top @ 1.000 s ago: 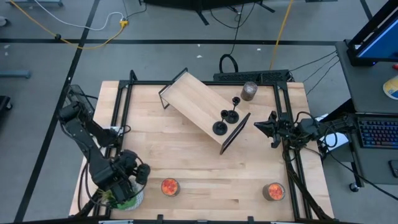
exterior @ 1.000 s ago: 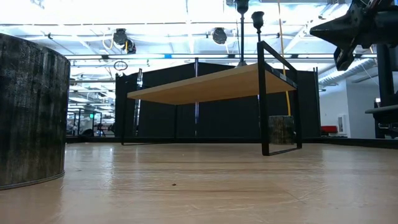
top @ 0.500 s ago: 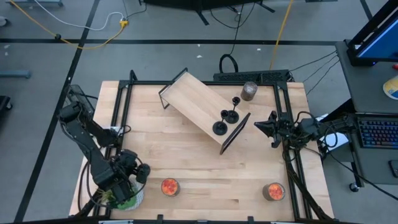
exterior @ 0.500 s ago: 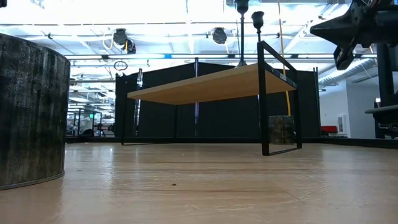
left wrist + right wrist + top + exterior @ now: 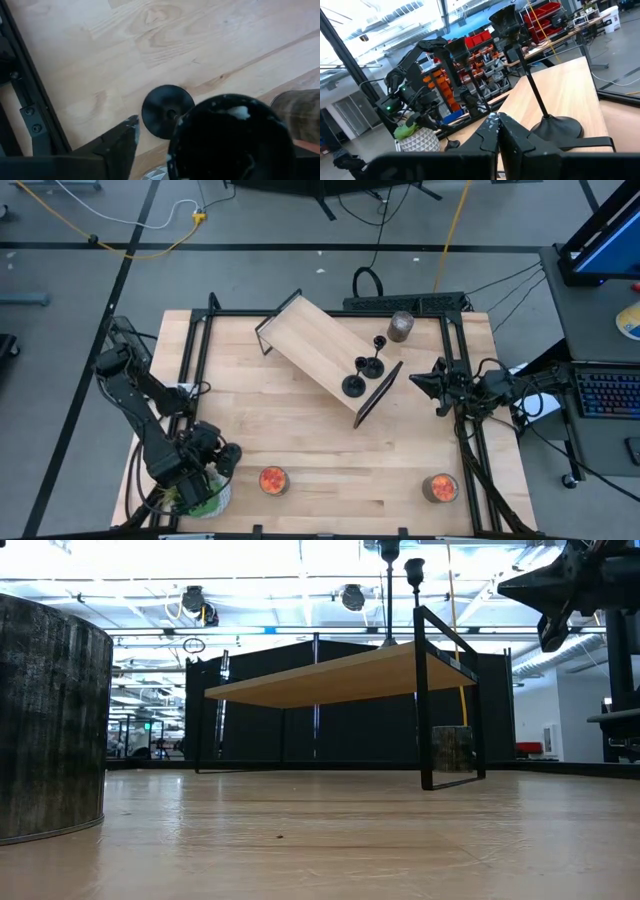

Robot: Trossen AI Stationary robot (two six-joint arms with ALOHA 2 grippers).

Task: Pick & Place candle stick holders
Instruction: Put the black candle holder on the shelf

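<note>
High view: right claw [image 5: 418, 383] hovers just beside the shelf [image 5: 310, 350] edge.

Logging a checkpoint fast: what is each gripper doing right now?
Left gripper: closing on a matte-black candle stick holder.
Right gripper: shut, empty, beside the wooden shelf.

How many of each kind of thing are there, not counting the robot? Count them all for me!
Black candle stick holders: 3 (two on the shelf, one seen in the left wrist view)
Jars with orange-red tops: 2
Grey jar: 1
Wooden shelf: 1
White pot: 1
Total: 8
</note>
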